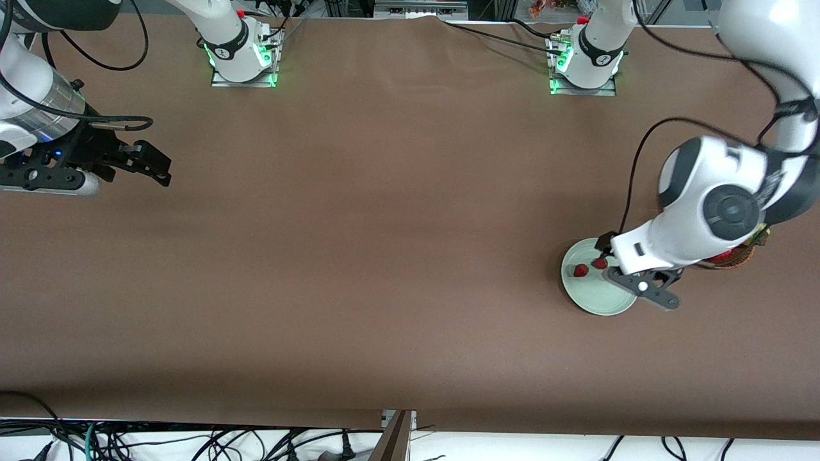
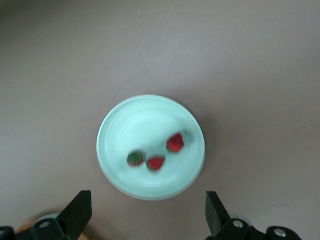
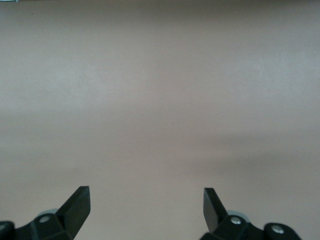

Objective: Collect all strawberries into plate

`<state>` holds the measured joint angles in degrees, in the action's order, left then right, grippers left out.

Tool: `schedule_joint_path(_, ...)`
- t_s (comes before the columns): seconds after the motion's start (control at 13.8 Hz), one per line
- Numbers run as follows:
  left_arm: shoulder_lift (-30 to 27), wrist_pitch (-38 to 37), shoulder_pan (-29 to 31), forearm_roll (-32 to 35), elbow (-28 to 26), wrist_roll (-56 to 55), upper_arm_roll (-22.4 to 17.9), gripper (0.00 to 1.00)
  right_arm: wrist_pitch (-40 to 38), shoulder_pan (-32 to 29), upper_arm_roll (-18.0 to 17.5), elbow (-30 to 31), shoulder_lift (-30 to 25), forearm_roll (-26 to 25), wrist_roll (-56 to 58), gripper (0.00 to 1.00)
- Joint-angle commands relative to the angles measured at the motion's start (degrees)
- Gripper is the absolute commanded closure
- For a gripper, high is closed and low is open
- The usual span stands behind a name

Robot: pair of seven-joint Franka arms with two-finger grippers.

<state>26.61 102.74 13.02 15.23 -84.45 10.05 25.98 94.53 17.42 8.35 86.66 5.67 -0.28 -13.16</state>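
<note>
Even overhead light, soft shadows, some motion blur.

Front view: brown surface (image 1: 384,256) evenly lit, a darker band along the 6 o'clock edge; green glow at both arm bases near 12 o'clock; the left arm's elbow smeared at 3 o'clock. Left wrist view: plate (image 2: 125,125) and strawberries (image 2: 156,163) soft, slightly overexposed, glossy sheen. Right wrist view: flat, dim, faint shadow band mid-frame.

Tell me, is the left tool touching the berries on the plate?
Apart. The left wrist view shows the left tool open, its fingers clear of the berries on the plate.
</note>
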Motion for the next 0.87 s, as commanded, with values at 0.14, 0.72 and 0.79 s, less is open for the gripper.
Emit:
schedule_joint_path(0.14, -7.42, -12.65, -2.11, -2.83, 6.32, -9.51, -0.84, 0.00, -0.92, -0.37, -0.09, -0.62, -0.05, -0.60, 0.95, 0.00)
schedule_joint_path(0.72, -31.09, -4.75, -15.38, -16.46, -17.58, -11.37, -22.80, 0.00, -0.92, -0.29, -0.18, -0.70, -0.05, -0.60, 0.95, 0.00)
schedule_joint_path(0.79, -31.01, -4.65, -15.39, -16.46, -17.59, -11.46, -23.16, 0.00, -0.83, -0.29, -0.18, -0.70, -0.05, -0.60, 0.95, 0.00)
